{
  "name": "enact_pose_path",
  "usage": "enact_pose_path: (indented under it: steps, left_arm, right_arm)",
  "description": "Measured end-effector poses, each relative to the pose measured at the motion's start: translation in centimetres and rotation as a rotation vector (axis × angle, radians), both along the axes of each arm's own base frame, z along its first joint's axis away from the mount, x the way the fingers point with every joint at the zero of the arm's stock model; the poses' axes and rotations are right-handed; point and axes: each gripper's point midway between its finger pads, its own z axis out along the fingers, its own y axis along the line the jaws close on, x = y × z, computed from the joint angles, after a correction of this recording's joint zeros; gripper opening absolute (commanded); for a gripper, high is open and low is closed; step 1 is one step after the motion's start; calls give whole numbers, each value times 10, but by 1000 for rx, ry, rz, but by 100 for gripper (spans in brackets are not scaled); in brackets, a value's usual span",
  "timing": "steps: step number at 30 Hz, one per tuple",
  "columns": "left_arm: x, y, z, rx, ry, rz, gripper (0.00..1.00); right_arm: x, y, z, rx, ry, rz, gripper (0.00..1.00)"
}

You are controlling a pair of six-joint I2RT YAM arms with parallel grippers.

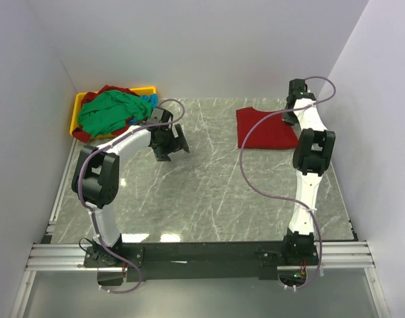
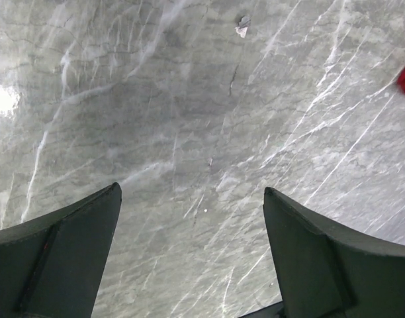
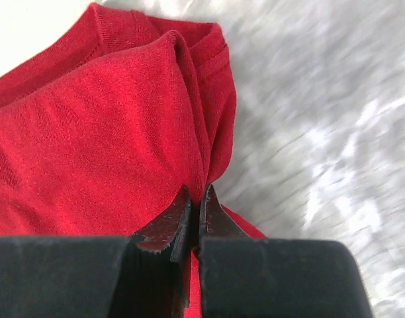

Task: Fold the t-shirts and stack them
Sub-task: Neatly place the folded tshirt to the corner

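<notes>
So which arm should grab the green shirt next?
Left, probably. The left gripper is open and empty, close to the green t-shirt heaped in the yellow tray. The right gripper is far across the table, pinched shut on the red t-shirt.

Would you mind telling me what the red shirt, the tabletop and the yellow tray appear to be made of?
The red t-shirt: soft knit cloth, matte; fine weave and limp folds show. The tabletop: grey stone-look slab, white veins, slight gloss from glare; marble or laminate, cannot tell. The yellow tray: smooth, probably plastic, by its even bright colour.
</notes>
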Motion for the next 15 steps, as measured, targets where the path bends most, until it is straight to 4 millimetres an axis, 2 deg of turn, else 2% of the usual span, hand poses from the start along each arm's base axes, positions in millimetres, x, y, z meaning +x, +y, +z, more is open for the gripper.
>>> enact_pose_path:
  steps: [3, 9, 15]
  left_arm:
    - [-3, 1, -2, -1, 17, 13, 94]
    - [-19, 8, -8, 17, 69, 35, 94]
    - [-26, 12, -3, 21, 82, 53, 94]
  right_arm:
    - [6, -20, 4, -62, -10, -20, 0]
    - [13, -45, 10, -150, -21, -31, 0]
    - [22, -71, 12, -250, -38, -39, 0]
